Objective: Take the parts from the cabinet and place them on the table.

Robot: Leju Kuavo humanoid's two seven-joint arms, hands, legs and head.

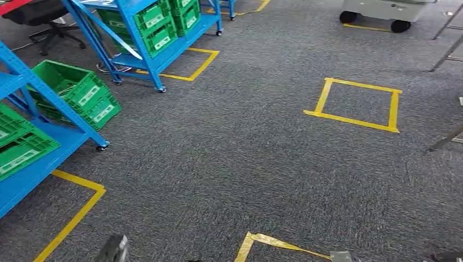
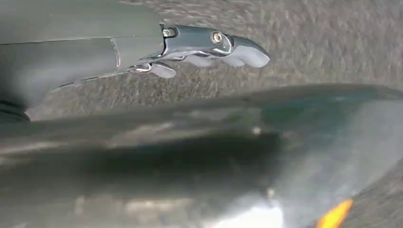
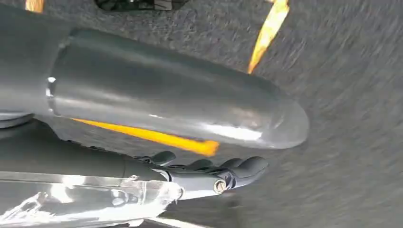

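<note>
Walking the carpet [image 1: 245,164] toward the rack [image 1: 33,158], I see both the left hand [image 2: 209,47] and right hand [image 3: 214,173] loosely extended, empty; next, face the bins [image 1: 82,93].

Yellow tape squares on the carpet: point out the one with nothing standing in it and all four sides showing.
The yellow tape square at the right, lying alone on bare grey carpet. The others are cut off by the frame or partly covered by the blue racks.

Grey carpet floor [image 1: 240,164] with yellow tape squares [image 1: 357,103], blue wheeled racks [image 1: 147,49].
</note>
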